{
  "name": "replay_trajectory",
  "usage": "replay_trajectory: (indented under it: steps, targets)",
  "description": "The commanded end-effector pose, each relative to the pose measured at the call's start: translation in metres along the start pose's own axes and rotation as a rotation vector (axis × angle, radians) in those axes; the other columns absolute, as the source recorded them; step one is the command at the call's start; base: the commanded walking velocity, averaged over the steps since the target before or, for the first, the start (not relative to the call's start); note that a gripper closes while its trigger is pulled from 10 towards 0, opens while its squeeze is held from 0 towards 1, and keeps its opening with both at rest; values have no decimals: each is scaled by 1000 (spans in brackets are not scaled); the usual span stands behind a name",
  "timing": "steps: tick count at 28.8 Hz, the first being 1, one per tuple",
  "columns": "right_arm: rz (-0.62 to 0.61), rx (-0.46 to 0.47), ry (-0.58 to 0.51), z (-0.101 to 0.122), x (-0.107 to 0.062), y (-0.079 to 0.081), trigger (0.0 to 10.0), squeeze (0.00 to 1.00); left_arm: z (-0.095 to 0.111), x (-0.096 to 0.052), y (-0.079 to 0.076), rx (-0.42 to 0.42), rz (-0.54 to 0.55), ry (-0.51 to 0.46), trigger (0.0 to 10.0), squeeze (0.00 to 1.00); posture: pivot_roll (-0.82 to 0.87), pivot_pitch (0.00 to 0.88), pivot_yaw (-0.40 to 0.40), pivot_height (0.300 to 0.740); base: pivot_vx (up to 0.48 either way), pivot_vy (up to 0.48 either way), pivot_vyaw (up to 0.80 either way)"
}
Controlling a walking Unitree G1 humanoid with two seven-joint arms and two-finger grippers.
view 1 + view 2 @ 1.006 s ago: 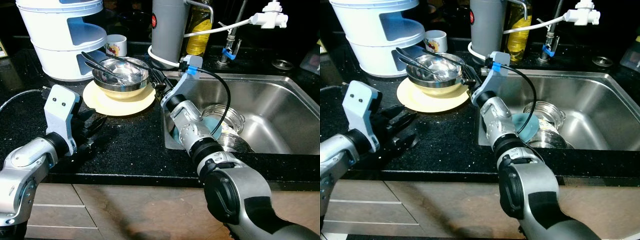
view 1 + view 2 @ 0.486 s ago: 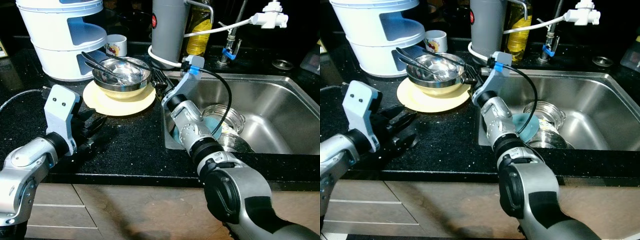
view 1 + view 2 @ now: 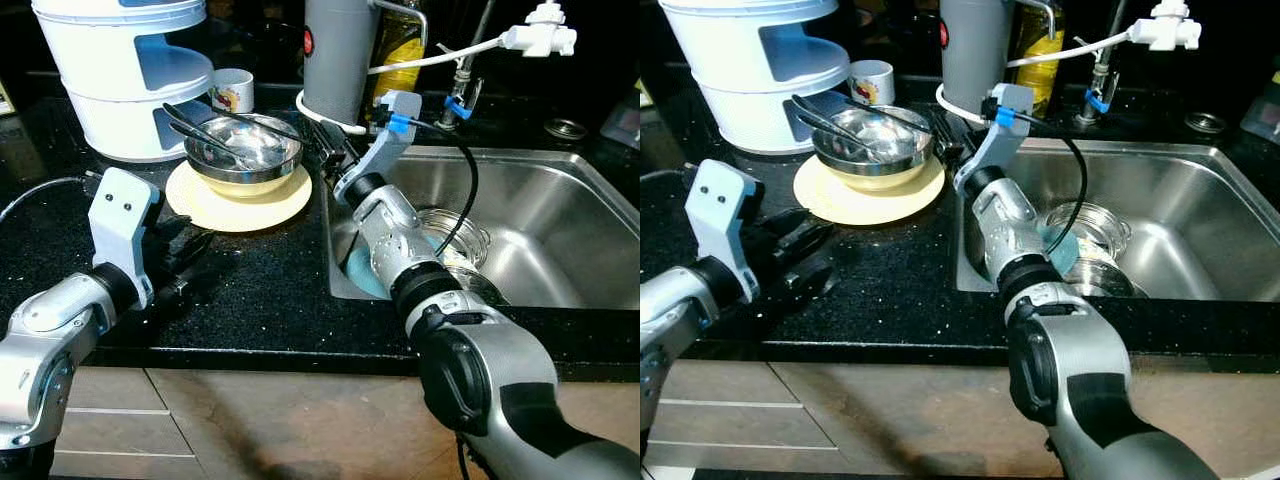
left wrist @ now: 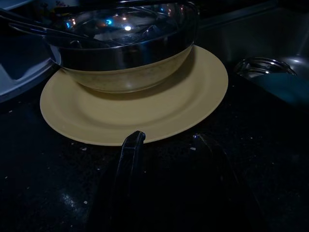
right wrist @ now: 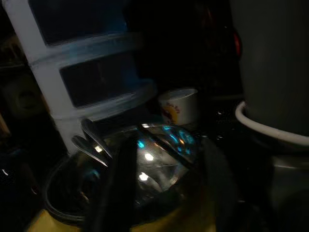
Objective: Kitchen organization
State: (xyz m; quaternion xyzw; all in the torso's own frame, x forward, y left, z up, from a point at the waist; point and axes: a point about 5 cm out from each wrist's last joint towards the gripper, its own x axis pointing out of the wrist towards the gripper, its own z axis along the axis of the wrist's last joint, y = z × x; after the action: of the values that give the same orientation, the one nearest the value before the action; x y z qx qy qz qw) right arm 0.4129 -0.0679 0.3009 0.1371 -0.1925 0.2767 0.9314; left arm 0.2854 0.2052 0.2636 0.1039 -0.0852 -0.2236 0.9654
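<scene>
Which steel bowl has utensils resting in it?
The steel bowl on the yellow plate, holding dark utensils; the other steel bowl sits in the sink.

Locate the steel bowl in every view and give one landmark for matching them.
Left eye: steel bowl upper left of centre, on the yellow plate.
Right eye: upper left.
Left wrist: across the top.
Right wrist: low centre, dark.
Shared landmark: the yellow plate beneath it.

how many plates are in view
2: a yellow plate on the counter under the steel bowl, and a blue plate leaning in the sink. More may be hidden beneath the sink's dishes.
</scene>
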Motion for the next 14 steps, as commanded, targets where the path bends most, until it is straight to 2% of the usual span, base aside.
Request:
replay_trajectory:
  steps: [1,8,9,12,14]
  targets:
    - [-13,-28,39,-4,-3,-5,10000,1000,1,0,0,12,-14,2,10000,0,58,185,-59,740,0,0,0]
    - [-65,-84,65,3,-2,-14,10000,1000,1,-1,1,13,-14,7,10000,0,63,189,-56,740,0,0,0]
    - [-67,-80,107,-1,-3,-15,10000,0,0,-1,1,13,-14,8,10000,0,65,189,-57,740,0,0,0]
    - [-54,-69,125,-4,-3,-14,10000,0,0,-1,1,13,-15,8,10000,0,65,189,-56,740,0,0,0]
    - [-10,-11,137,-8,-3,-10,10000,0,0,-1,1,12,-15,8,10000,0,65,191,-57,740,0,0,0]
